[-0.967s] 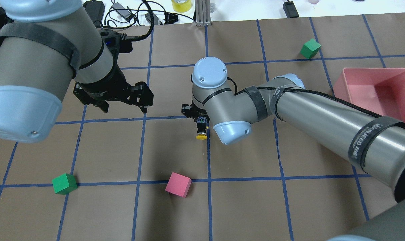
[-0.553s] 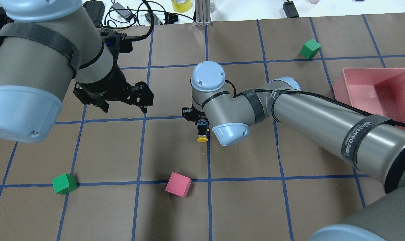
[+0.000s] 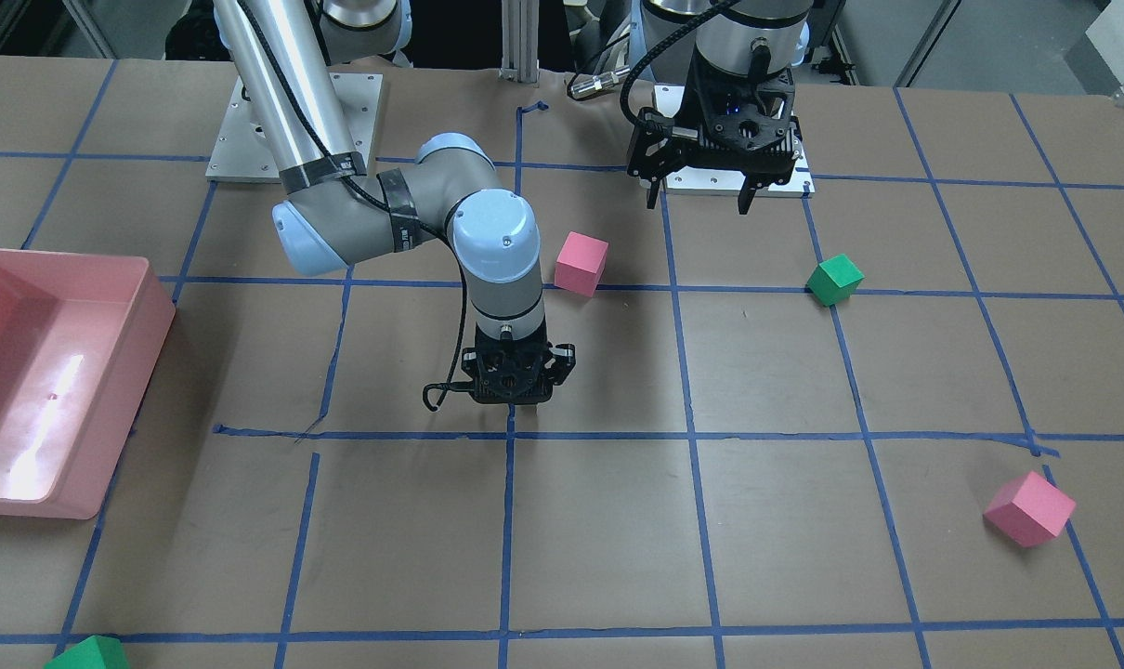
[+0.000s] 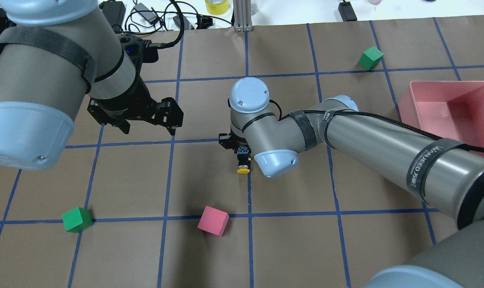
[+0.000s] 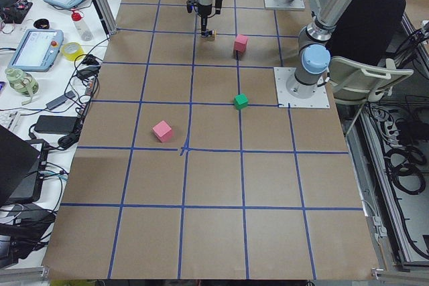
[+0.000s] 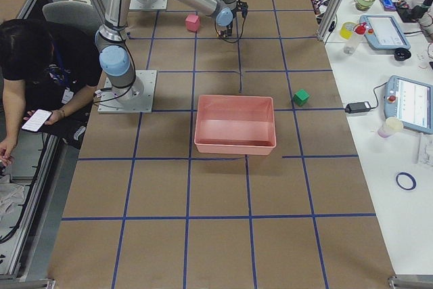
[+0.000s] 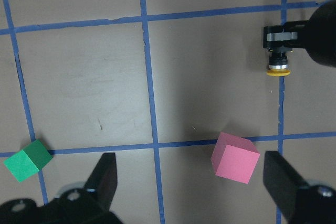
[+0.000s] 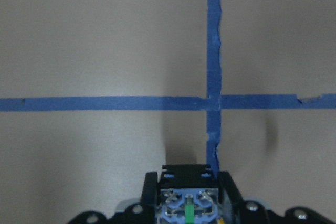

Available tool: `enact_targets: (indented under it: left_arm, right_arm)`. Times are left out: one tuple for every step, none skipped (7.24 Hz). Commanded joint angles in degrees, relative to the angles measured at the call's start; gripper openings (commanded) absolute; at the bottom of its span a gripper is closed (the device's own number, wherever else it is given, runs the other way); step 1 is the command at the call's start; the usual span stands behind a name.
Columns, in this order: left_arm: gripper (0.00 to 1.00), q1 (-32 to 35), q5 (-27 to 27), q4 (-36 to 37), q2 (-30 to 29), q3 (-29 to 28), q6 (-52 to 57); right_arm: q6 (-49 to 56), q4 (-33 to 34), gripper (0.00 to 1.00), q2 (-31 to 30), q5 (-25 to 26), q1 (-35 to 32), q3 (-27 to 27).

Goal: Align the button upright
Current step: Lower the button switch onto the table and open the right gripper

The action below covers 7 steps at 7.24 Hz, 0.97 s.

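Our right hand (image 4: 240,151) is clenched on the button (image 4: 243,163), its black body pinched and its yellow cap (image 4: 243,171) jutting beside the tips, low over the middle of the desk (image 4: 126,180); whether the cap touches we cannot tell. The button's long axis lies level across the hand's own, cap end out to one side and base to the other, so we judge it needs a quarter turn before it can stand upright. Our left hand (image 4: 149,130) hangs splayed and empty, well apart to the side.
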<state>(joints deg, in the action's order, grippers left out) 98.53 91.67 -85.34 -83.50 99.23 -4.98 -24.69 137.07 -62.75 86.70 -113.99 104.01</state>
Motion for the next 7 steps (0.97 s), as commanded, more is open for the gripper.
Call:
enact_targets:
  left_arm:
    - [1.0,0.0,0.0,0.0,0.0,0.0,0.1]
    - [1.0,0.0,0.0,0.0,0.0,0.0,0.2]
    - [1.0,0.0,-0.1,0.2,-0.1,-0.2,0.6]
    - [1.0,-0.3,-0.2,1.7,-0.3,-0.7,0.6]
    - [1.0,-1.2,0.2,2.1,-0.5,-1.4,0.6]
    - [1.0,-2.1,0.8,4.0,-1.7,-3.6,0.3]
    - [1.0,-2.2,0.3,4.8,-3.2,-4.0,0.2]
  right_arm:
    - [0.2,0.2,0.92,-0.7,-0.3,0.0,0.5]
    - [1.2,-0.1,0.96,-1.4,-0.1,0.1,0.6]
    - [3.1,-0.9,0.98,-3.5,0.6,0.4,0.6]
    - [6.8,-6.7,0.99,-6.7,0.9,2.1,0.6]
    - [9.4,-12.7,0.99,-10.2,0.9,6.6,0.6]
    - [12.3,-19.2,0.99,-14.1,1.1,12.1,-0.1]
    - [16.8,-24.8,1.0,-16.9,1.3,16.7,-1.3]
